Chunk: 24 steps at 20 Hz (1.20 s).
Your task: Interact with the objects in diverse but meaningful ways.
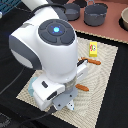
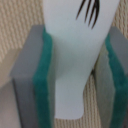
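Note:
In the wrist view a white elongated piece (image 2: 75,55) with a black mark stands between my green finger pads (image 2: 44,80). Both pads touch its wide part, so my gripper (image 2: 75,75) is shut on it, close over the woven mat (image 2: 15,25). In the exterior view the gripper (image 1: 71,104) is low over the mat's near edge and the piece's end shows below it. A small yellow packet (image 1: 93,48) lies at the mat's far side. An orange stick lies beside the arm, with another orange stick (image 1: 82,87) nearer. A pale blue corner (image 1: 32,89) shows behind the arm.
Two grey pots (image 1: 95,14) (image 1: 72,12) stand at the back beyond the mat. A tan bowl (image 1: 125,19) sits at the exterior view's far right edge. The woven mat (image 1: 107,70) lies on a black table; the arm's body covers much of it.

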Motion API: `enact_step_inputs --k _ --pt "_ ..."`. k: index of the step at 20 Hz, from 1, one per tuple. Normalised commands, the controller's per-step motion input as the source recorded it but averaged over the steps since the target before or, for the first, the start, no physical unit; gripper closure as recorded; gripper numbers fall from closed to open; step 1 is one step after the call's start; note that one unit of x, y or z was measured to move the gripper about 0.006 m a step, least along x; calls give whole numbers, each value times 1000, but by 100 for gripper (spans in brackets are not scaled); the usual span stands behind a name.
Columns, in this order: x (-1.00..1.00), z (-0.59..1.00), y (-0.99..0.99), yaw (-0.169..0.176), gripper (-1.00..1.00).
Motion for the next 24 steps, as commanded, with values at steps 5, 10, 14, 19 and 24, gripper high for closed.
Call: enact_step_inputs --k 5,10,14,19,24 --pt "217 55 -323 0 -100" --pt "73 951 -17 8 -100" --pt "-55 1000 124 18 -100" --pt "-214 995 196 3 -100" --pt "-553 770 385 40 -100"
